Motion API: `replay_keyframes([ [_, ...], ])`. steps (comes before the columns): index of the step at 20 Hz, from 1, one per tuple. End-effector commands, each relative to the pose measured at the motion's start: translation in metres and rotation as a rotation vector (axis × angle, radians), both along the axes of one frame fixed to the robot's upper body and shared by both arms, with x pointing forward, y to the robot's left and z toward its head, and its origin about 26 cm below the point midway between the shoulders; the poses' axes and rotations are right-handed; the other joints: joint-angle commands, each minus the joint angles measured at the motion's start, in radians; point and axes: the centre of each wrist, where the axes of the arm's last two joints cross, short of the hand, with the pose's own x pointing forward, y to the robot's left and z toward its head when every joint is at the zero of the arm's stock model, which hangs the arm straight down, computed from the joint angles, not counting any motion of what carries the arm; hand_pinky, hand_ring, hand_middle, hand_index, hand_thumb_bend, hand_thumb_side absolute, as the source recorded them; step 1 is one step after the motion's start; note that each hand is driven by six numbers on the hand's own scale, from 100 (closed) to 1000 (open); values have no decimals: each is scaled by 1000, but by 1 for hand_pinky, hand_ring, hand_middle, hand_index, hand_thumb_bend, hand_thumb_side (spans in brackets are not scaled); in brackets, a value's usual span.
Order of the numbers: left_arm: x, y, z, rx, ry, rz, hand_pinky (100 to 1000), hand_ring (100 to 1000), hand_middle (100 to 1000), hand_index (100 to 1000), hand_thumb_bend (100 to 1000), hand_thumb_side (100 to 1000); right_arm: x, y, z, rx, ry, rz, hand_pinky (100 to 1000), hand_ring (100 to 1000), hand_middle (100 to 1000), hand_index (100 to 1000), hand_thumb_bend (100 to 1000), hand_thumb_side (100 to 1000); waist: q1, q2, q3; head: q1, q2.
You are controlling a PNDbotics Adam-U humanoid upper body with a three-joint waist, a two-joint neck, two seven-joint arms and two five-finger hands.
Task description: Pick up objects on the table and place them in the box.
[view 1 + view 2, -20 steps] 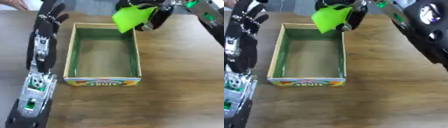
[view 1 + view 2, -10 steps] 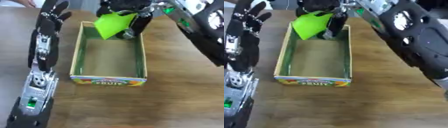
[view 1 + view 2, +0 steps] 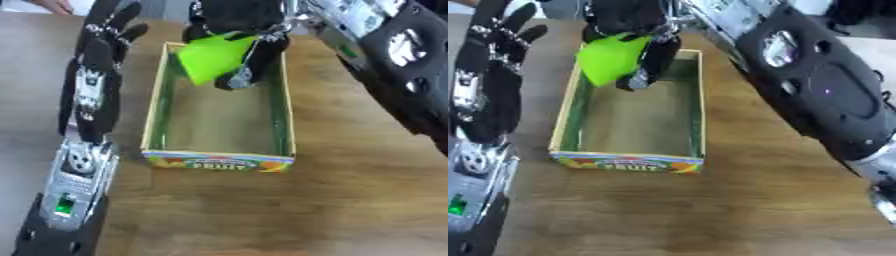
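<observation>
— Black against the wood, that is the left hand (image 3: pixel 103 47); where does it stand relative to the box (image 3: pixel 156 120)?

— Just beside the box's left wall, near its far corner. Its fingers (image 3: pixel 109 14) are straight and spread, pointing away, and they hold nothing. It looks idle.

— And the box itself?

— A long cardboard tray with green inner walls and a printed fruit label on its near end. The floor that shows is bare, as far as I can see, so I judge nothing has been set down in it yet.

— Where is the task's thing, then?

— The bright green object (image 3: pixel 210 56) hangs over the far end of the box, inside its walls but not resting on its floor. The right hand (image 3: pixel 627 20) has it from the right: the fingers (image 3: pixel 255 57) are curled down round it, dark tips showing along its right edge.

— So how far along is this?

— By my reading, the carry is nearly done and the release is what is left. The object is above the opening, so it needs only lowering or letting go, then the arm clears the box.

— Anything else waiting on the surface (image 3: pixel 350 165)?

— None that I can see beside the box; the wood that shows to its right and in front is bare. Whether more lies out of view, I cannot tell.
</observation>
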Motion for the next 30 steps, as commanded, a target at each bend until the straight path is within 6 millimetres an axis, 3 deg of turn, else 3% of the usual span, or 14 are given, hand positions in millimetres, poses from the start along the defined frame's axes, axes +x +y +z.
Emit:
replay_keyframes([
  [1,0,1,5,7,-17,-4,851,935,960,1000,100,1000,6,-5,3,-270,1,-99,972,1000,1000,1000,100,1000,7,-19,-4,-13,0],
  [7,-1,1,4,3,-13,2,850,934,960,1000,100,1000,13,-9,-3,-377,85,-154,1000,1000,1000,1000,100,1000,12,-20,-5,-15,0],
  [18,-1,3,2,-2,-8,13,850,933,960,1000,100,1000,7,-23,2,-306,135,-89,1000,1000,1000,1000,100,1000,24,-21,-13,-14,0],
  [19,-2,3,2,-3,-8,14,850,933,960,1000,100,1000,7,-29,1,-244,175,-40,1000,1000,1000,1000,100,1000,26,-22,-15,-14,0],
  [21,-2,3,2,-6,-9,17,850,932,960,1000,100,1000,8,-43,-5,-98,280,40,890,941,1000,995,100,978,30,-21,-19,-14,0],
  [22,-2,3,2,-7,-9,17,850,932,960,1000,100,1000,8,-51,-9,-23,331,70,876,927,999,982,100,957,32,-21,-20,-13,0],
  [24,-2,2,2,-14,-13,19,849,932,960,1000,100,1000,7,-68,-25,169,458,132,807,867,917,947,100,871,40,-18,-26,-14,0],
  [30,-2,0,3,-30,-16,13,849,934,962,1000,100,1000,-10,-96,-83,796,883,277,754,831,862,975,100,830,72,-11,-42,-20,0],
])
